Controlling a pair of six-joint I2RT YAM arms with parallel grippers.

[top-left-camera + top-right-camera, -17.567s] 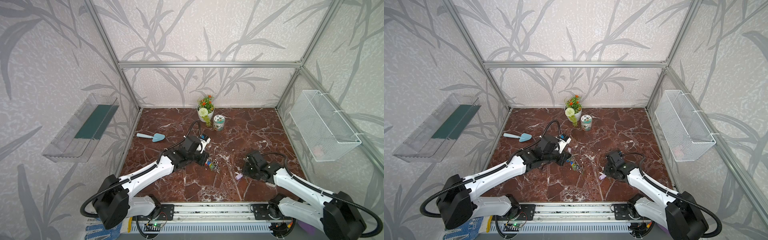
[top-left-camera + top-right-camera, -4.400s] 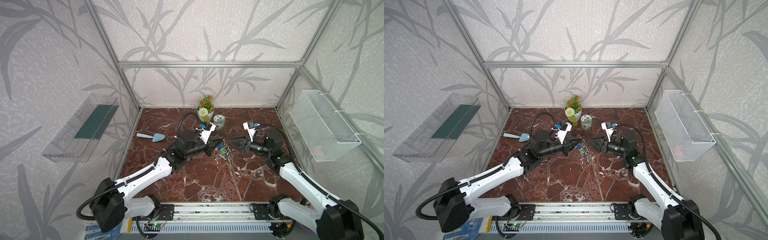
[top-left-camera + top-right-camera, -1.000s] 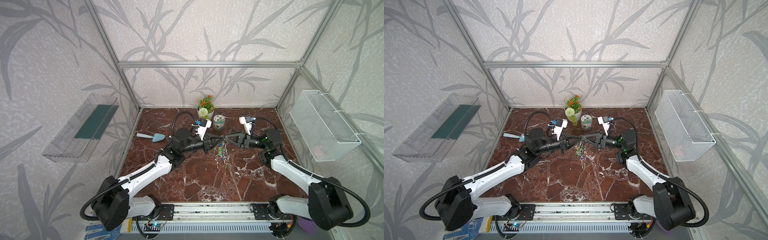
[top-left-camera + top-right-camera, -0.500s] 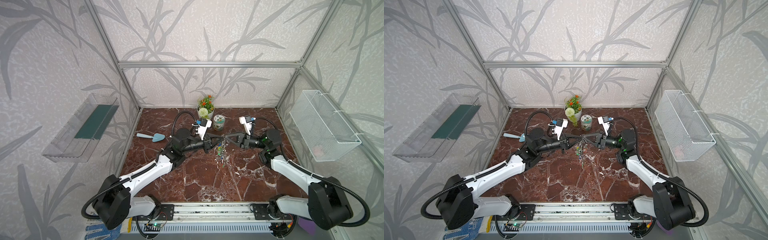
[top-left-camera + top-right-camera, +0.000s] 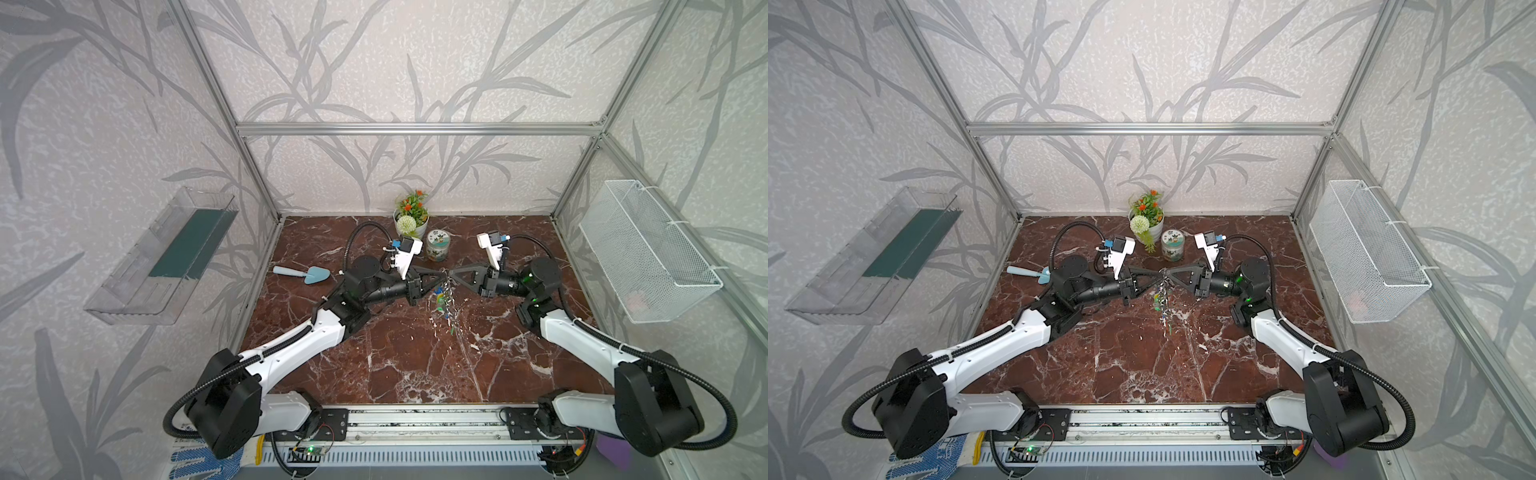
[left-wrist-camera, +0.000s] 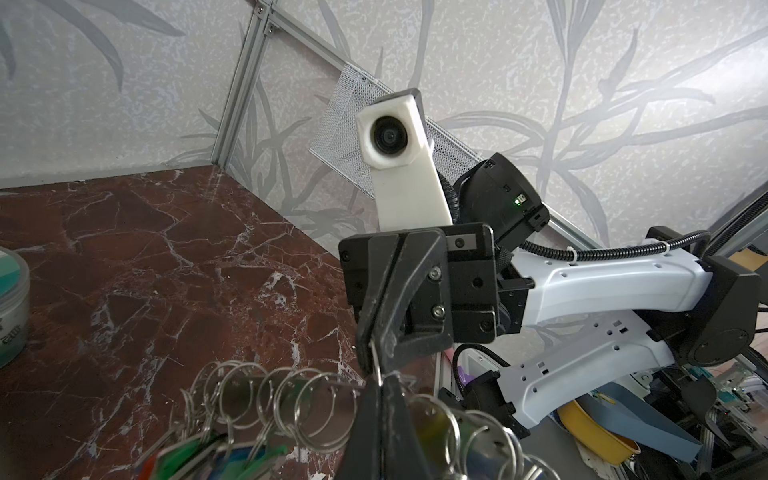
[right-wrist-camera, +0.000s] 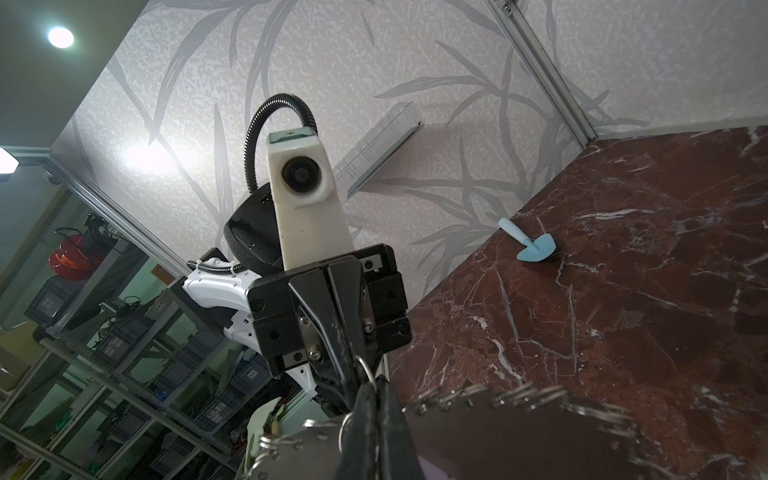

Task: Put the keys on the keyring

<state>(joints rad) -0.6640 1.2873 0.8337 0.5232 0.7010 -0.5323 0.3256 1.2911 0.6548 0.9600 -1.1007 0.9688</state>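
Clenched on the top of the keyring [image 5: 445,297] with the left tool [image 5: 441,274], raised over mid-table [image 5: 395,365]. Hanging bunch just below. Met tip to tip from the right, pinched shut on the same loop with the right tool [image 5: 450,275]. Cannot pick the keys out among the tags.

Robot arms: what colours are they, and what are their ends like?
The left arm and right arm are white shells with black joints. The left gripper and right gripper are black, pointy triangles. A white camera block sits on each wrist, ribbed black cables loop along both, and a green light glows on the right one.
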